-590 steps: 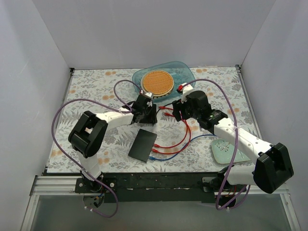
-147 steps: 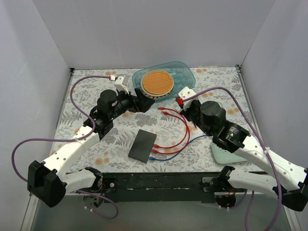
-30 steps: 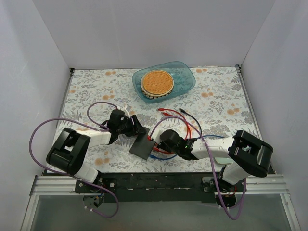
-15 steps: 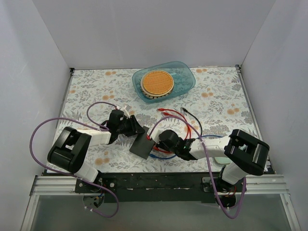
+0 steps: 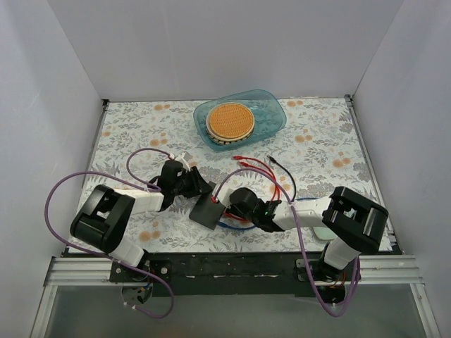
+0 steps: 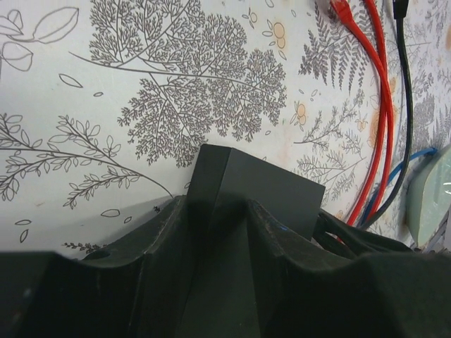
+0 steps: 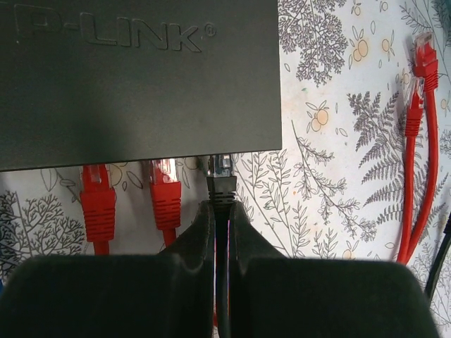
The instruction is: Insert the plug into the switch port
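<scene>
The switch (image 7: 141, 84) is held tilted up from the counter (image 5: 141, 127), its port edge facing the right tool (image 7: 222, 205), which is clenched on the black plug (image 7: 223, 172). The plug points straight at that edge, with its tip at a port mouth just right of two red plugs (image 7: 97, 204). The left tool (image 6: 217, 208) clamps the switch's opposite end. The next move looks like a straight push along the plug's axis.

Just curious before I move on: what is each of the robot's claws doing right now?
Left gripper: closed on the switch.
Right gripper: closed on the black plug, at the switch's edge.
</scene>
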`<state>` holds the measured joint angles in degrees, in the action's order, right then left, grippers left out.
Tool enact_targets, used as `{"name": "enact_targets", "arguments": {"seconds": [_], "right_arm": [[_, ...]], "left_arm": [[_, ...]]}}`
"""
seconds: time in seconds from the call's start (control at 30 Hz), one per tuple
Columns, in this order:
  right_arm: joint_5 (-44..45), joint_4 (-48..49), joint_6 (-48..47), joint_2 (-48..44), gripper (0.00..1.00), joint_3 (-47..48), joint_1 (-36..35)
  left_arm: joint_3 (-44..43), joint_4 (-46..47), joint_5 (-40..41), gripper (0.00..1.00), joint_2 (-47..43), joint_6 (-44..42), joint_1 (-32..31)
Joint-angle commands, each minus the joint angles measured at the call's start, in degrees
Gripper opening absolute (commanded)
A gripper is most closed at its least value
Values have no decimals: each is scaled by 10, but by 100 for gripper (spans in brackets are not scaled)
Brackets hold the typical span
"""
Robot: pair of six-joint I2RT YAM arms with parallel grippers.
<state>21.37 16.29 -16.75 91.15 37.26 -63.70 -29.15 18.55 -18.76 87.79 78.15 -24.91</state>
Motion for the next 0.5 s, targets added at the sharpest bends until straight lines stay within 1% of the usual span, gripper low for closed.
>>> {"name": "enact_targets", "arguments": {"seconds": [0.0,0.17,0.27,0.37,0.47], "right_arm": [[-106,172,1,31,1,80,-12],[-113,163,-3,40,1,101,-12],[-110,151,-3,36,1,99,-12],[-91,116,3,25,1,103,-12],[-73,99,17,10,1,89,-11]], "left_arm": [[-2,-28,-138,20,24,46,-91],[3,-20,-132,18,23,53,-102],[2,-31,-112,18,15,49,-102],[-4,-47,-89,20,9,46,-101],[-13,-62,-72,25,5,42,-95]]}}
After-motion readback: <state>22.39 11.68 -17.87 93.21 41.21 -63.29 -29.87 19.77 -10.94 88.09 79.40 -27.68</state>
